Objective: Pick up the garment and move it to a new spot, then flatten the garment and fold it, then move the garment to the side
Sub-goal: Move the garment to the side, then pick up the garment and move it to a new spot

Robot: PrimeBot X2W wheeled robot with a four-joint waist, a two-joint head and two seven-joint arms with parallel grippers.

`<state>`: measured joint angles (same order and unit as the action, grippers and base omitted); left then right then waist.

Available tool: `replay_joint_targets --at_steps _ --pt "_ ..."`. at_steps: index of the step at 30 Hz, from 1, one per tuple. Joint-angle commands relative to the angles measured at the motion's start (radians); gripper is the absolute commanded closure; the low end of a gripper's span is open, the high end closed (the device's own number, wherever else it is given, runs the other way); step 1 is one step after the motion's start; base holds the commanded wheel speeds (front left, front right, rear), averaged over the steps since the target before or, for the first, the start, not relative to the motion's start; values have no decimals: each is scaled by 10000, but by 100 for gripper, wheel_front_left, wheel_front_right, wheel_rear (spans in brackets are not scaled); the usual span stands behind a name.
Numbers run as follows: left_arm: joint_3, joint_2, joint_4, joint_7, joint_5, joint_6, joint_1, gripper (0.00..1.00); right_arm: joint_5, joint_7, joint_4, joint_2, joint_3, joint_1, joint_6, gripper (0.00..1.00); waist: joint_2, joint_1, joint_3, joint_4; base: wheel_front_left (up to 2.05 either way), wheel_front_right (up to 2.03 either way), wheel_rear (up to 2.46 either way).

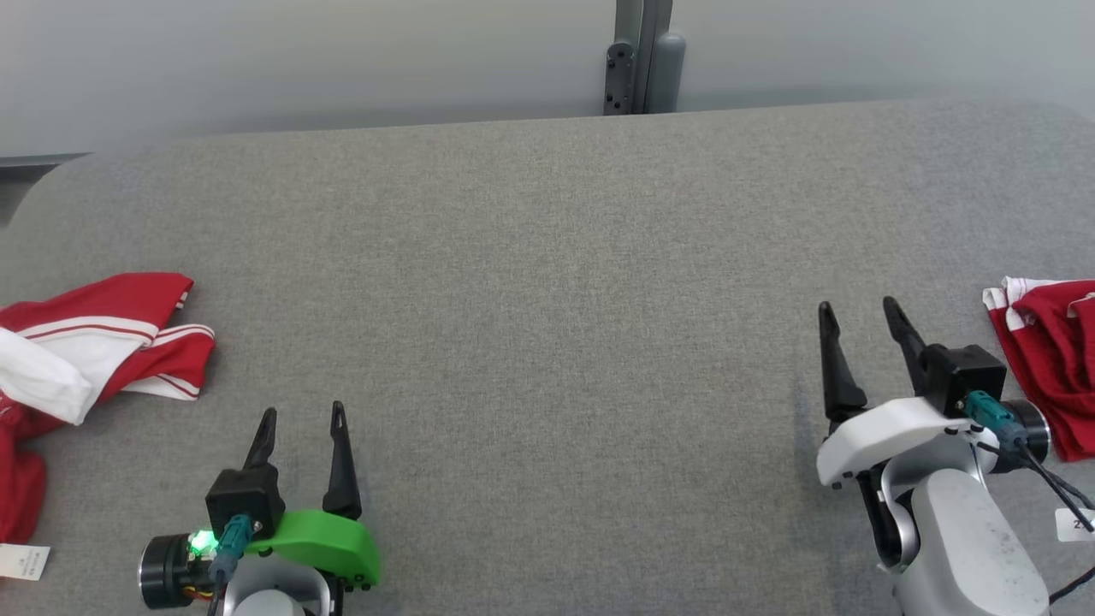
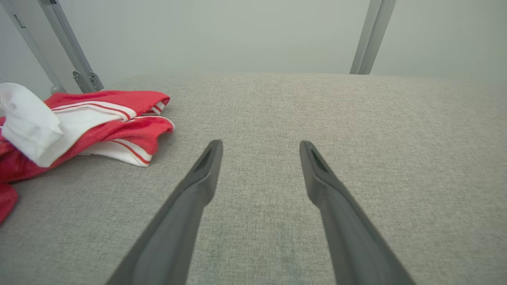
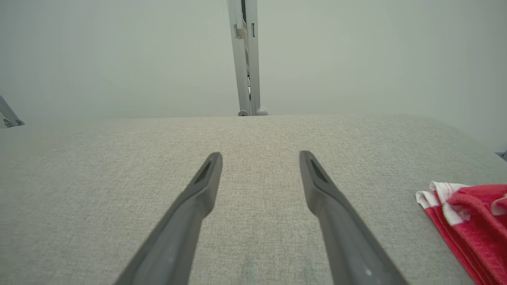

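Grey table (image 1: 547, 257), two red-and-white garments, left garment (image 1: 94, 342), right garment (image 1: 1048, 368), left gripper (image 1: 304, 409) and right gripper (image 1: 856, 303) spread, empty.

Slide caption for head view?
Left gripper and right gripper open, empty; red-and-white garment far left, red garment far right on grey table.

No text reads clearly: the white tag (image 1: 23, 561) bears tiny illegible print, the white label (image 1: 1076, 524) a cut-off mark.

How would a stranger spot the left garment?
On the grey table, look at the far left edge, beside the left gripper. The left garment is red with white stripes; its plain white fold sets it apart from the mostly red right garment.
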<state>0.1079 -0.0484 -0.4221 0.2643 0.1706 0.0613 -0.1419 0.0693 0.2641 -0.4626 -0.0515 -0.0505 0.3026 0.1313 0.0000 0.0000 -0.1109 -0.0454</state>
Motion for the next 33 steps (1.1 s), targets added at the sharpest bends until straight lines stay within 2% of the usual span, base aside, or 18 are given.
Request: replay_joint_targets --at_steps 1,9,21,28,33 --pt "-71 -42 -7 -3 -84 -12 189 0 161 0 55 -2 111 -213 -11 0 0 0 353 -23 0 0 0" --pt "-398 -42 46 -3 -80 28 664 0 731 0 105 -7 608 -802 -11 0 0 0 912 248 0 0 0" --pt "-557 -44 248 -1 -37 30 858 0 912 0 251 -4 685 -1124 -12 0 0 0 956 306 0 0 0" --pt "-465 -44 271 -3 42 82 656 0 939 0 261 -2 726 -1095 -12 0 0 0 739 -94 0 0 0" --pt "-481 -44 337 -3 45 115 513 0 952 1 285 -3 788 -977 -12 0 0 0 554 -785 0 0 0"
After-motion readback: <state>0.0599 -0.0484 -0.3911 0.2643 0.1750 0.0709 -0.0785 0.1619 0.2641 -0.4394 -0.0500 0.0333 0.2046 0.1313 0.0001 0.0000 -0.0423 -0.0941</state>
